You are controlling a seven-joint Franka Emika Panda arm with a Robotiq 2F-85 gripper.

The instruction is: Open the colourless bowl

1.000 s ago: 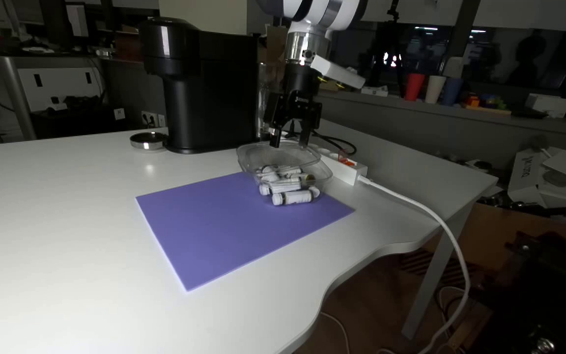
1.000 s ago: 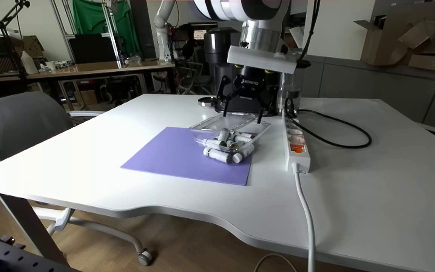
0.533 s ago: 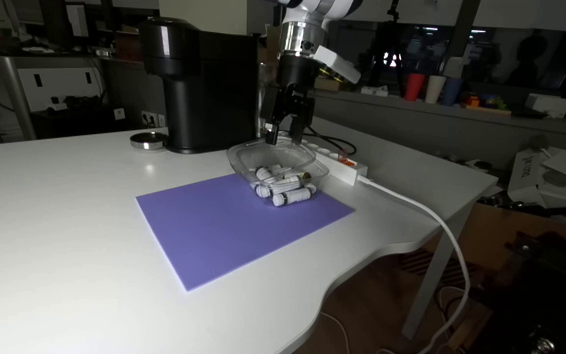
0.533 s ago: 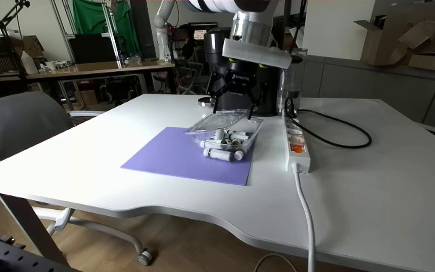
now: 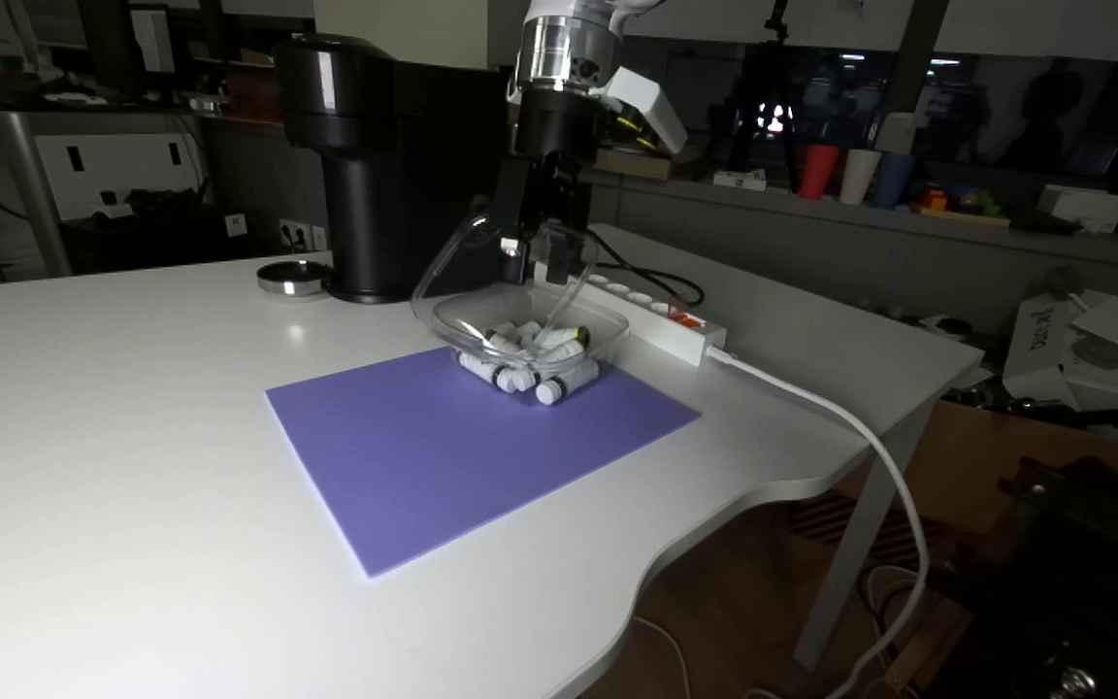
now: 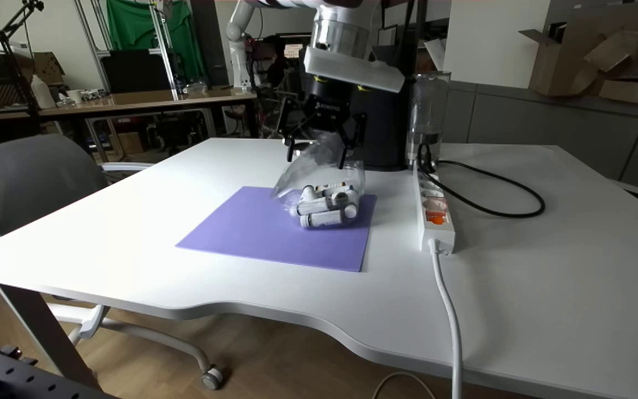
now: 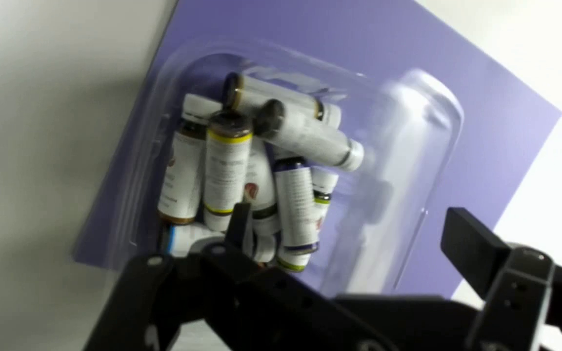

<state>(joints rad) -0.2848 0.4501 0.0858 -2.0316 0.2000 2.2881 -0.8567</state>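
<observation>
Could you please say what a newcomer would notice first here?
Probably the vivid purple sheet on the white table, with the clear bowl of white-labelled bottles near one edge. Next come the open gripper, close to the bowl's raised lid, and the tall black machine behind.

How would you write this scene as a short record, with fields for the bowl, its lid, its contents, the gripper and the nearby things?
target: colourless bowl, clear, at least partly on a purple sheet
cover: lid raised at a slant, not closed
contents: several small bottles with white labels, lying jumbled
tool: gripper open, near the lid; whether they touch cannot be told
nearby: black machine, round shallow dish, white power strip
</observation>
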